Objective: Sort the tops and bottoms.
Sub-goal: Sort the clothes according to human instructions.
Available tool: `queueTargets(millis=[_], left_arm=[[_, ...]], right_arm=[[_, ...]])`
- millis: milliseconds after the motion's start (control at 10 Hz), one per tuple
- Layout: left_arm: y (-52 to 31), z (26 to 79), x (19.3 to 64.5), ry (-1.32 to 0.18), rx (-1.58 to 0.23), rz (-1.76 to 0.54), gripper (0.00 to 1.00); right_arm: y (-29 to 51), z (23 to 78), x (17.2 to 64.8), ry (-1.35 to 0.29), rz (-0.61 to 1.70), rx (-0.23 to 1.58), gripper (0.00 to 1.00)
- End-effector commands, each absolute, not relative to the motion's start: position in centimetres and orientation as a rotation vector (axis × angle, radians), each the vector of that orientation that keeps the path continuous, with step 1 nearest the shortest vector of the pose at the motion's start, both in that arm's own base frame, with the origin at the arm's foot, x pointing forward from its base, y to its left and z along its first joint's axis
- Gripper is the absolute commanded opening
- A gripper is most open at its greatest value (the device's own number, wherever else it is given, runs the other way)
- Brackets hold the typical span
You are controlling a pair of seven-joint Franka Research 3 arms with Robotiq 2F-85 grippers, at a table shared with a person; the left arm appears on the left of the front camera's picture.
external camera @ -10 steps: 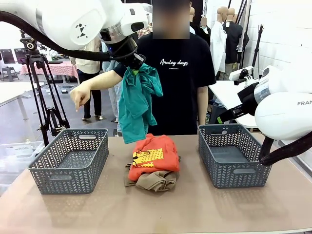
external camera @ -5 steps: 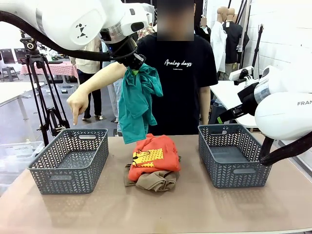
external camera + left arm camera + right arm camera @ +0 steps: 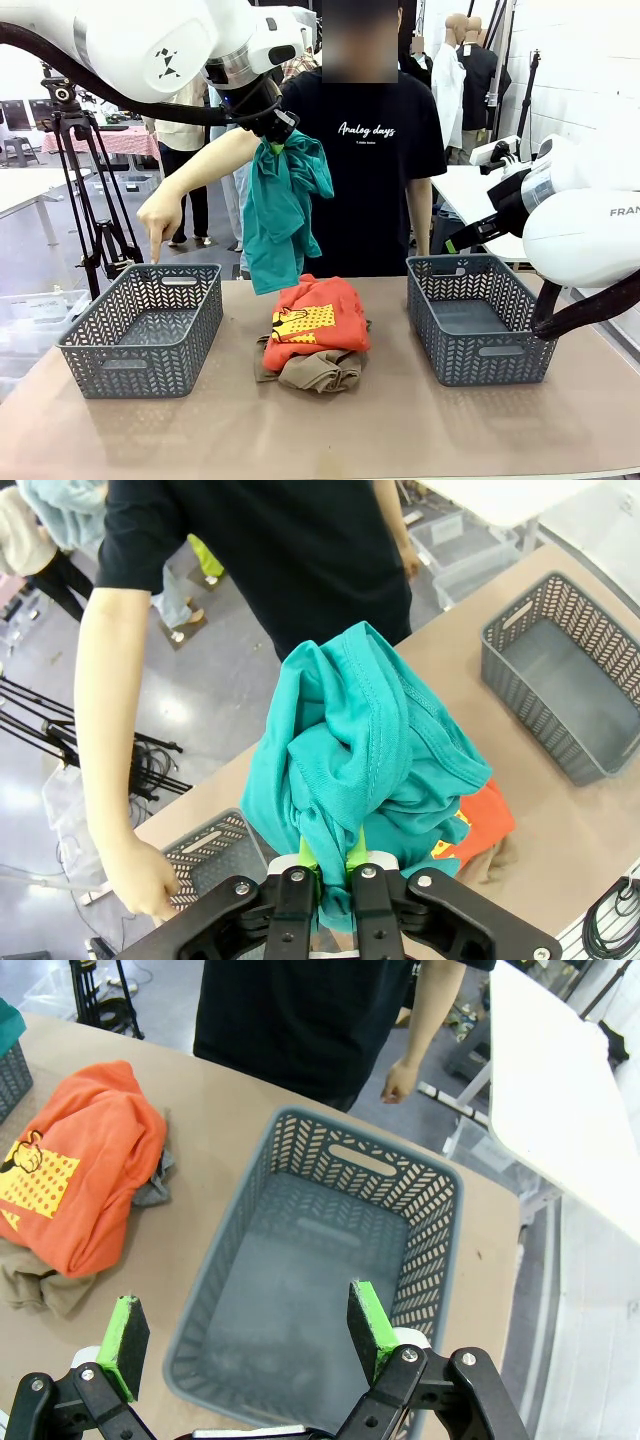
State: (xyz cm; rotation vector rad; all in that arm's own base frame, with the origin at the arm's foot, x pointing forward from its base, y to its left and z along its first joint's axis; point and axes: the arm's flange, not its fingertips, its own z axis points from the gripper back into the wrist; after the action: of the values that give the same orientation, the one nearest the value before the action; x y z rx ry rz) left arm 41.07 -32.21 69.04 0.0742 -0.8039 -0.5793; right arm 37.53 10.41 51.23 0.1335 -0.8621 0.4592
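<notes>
My left gripper (image 3: 275, 143) is shut on a teal garment (image 3: 285, 215), which hangs high over the table's back edge in front of the person. In the left wrist view the teal garment (image 3: 370, 750) bunches over the left gripper (image 3: 330, 865). On the table's middle lies an orange garment (image 3: 315, 320) with a yellow print, on top of a tan khaki garment (image 3: 320, 372). A strip of grey cloth (image 3: 158, 1175) peeks out beside the orange garment (image 3: 75, 1160). My right gripper (image 3: 245, 1335) stands open over the right basket (image 3: 330, 1260), holding nothing.
Two dark grey lattice baskets stand on the table, the left basket (image 3: 140, 330) and the right basket (image 3: 475, 320), both with bare floors. The person's hand (image 3: 158, 215) points a finger down at the left basket. The right arm (image 3: 580, 230) bulks at the right edge.
The person's pointing hand has dropped lower, toward the left basket. Both arms and the hanging teal garment have stayed where they were.
</notes>
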Motion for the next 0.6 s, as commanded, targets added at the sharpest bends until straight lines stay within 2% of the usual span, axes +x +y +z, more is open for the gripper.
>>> queueTargets(millis=[0,300,500], left_arm=[[-32.0,69.4,41.2,-0.809,0.074,-0.579,0.0],[-31.8,69.5,40.8,-0.791,0.057,-0.617,0.0],[-28.8,70.6,39.8,-0.827,0.14,-0.578,0.0]], right_arm=[[10.3,51.2,37.5,-0.862,0.46,0.133,1.0],[10.3,51.2,37.5,-0.862,0.46,0.133,1.0],[10.3,51.2,37.5,-0.862,0.46,0.133,1.0]])
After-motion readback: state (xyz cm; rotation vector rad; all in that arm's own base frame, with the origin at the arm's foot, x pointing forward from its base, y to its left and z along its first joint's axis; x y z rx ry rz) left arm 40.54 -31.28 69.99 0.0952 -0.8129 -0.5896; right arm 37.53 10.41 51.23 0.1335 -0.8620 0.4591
